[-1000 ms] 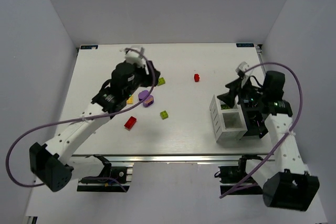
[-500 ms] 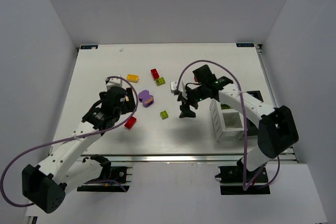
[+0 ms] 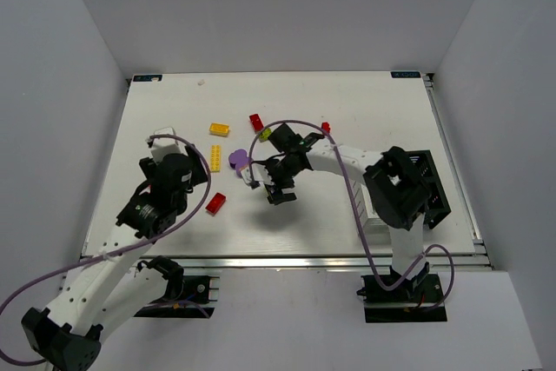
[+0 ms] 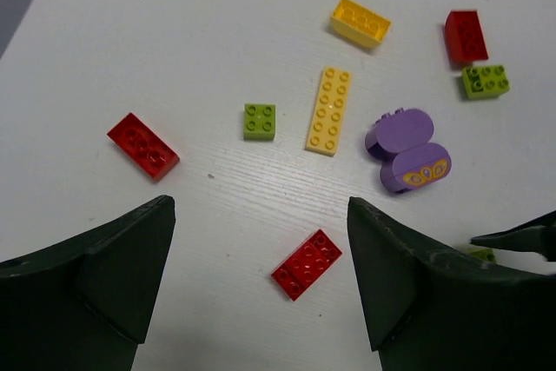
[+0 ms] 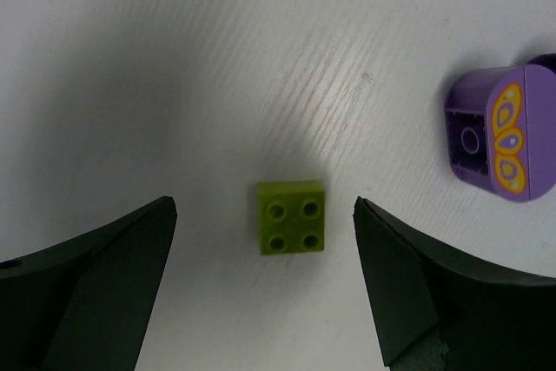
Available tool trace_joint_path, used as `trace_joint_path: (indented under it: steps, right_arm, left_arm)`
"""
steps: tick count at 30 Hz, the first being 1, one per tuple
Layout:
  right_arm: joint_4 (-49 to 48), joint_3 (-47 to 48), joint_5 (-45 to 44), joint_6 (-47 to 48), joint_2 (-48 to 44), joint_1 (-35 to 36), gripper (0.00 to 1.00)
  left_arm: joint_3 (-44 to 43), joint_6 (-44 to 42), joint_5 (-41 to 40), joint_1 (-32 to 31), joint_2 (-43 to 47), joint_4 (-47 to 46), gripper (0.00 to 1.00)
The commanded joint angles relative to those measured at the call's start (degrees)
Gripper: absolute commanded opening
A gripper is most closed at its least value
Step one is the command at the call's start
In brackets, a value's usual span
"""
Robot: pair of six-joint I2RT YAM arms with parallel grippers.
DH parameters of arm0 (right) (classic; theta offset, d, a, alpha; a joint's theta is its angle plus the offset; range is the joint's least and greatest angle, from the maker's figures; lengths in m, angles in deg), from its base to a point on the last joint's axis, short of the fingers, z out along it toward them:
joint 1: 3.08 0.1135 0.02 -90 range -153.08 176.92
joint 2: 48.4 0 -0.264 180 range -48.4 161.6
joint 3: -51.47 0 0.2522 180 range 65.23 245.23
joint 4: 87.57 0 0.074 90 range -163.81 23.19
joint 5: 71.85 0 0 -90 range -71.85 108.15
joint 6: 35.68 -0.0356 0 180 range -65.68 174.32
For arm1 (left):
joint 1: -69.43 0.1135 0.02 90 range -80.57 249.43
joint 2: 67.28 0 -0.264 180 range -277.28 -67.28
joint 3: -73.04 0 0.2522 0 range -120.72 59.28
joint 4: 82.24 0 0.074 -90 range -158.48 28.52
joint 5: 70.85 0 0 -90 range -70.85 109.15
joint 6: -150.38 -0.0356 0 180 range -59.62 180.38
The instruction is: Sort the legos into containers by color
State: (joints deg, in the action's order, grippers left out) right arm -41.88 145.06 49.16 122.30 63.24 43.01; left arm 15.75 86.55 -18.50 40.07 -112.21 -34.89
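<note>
White surface, bricks scattered mid-way: within the last second the right hand has swung across and now hangs over a lime green brick, so a pick looks imminent. Its fingers gape wide, holding nothing. The brick lies flat directly beneath, between them, with the purple piece beyond the right finger.

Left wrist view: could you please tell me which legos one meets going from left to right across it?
far-left red brick → small green square brick → long yellow plate → purple rounded piece → lime green brick. The other four overlap these sideways, so I omit them.
</note>
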Motion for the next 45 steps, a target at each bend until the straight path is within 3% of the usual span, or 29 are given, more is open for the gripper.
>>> trace_joint_path:
  steps: [1, 8, 17, 19, 25, 28, 31, 34, 35, 39, 45]
  right_arm:
    - [-1.69, 5.67, -3.57, -1.97, 4.27, 1.63, 0.88]
    - [1.03, 10.25, -7.88, -2.42, 8.77, 2.08, 0.79]
    - [2.18, 7.01, -11.05, -2.16, 7.63, 1.73, 0.67]
    - [3.41, 7.09, -11.05, -2.07, 7.81, 1.90, 0.63]
    - [5.26, 7.09, -10.70, -2.77, 7.90, 1.73, 0.25]
    - [5.08, 6.56, -9.48, -4.87, 6.41, 1.38, 0.14]
    - [4.91, 6.83, -6.76, -8.64, 3.25, 0.59, 0.10]
    - [4.38, 8.05, -5.43, -14.35, -2.02, -0.99, 0.10]
    - [4.20, 8.32, -5.25, -18.72, -3.60, -1.35, 0.10]
    - [0.52, 4.13, -3.68, -27.71, -16.49, -4.59, 0.09]
    - [3.06, -1.86, -7.26, -32.64, -30.04, -12.67, 0.10]
  left_arm:
    - [0.64, 1.16, -4.54, 0.10, 3.35, 0.69, 0.89]
    - [0.29, 0.63, -3.31, 0.10, 2.30, 0.61, 0.86]
    - [0.46, 0.02, -1.73, 0.10, 2.30, -0.10, 0.84]
    - [0.64, -0.16, -0.94, 0.10, 2.21, -0.36, 0.79]
    - [0.64, -0.25, 2.05, 0.10, -2.00, -0.80, 0.58]
    - [0.46, -0.42, 3.54, 0.62, -4.11, -1.24, 0.58]
    - [0.64, -1.03, 5.65, 1.77, -6.31, -2.20, 0.59]
    - [0.46, -1.47, 8.63, 4.31, -9.99, -3.43, 0.66]
    - [0.29, -1.48, 9.51, 4.92, -11.22, -3.61, 0.74]
    - [-1.20, -2.79, 17.85, 9.84, -17.82, -4.93, 0.81]
    - [-3.67, -3.41, 24.19, 14.33, -25.55, -6.25, 0.82]
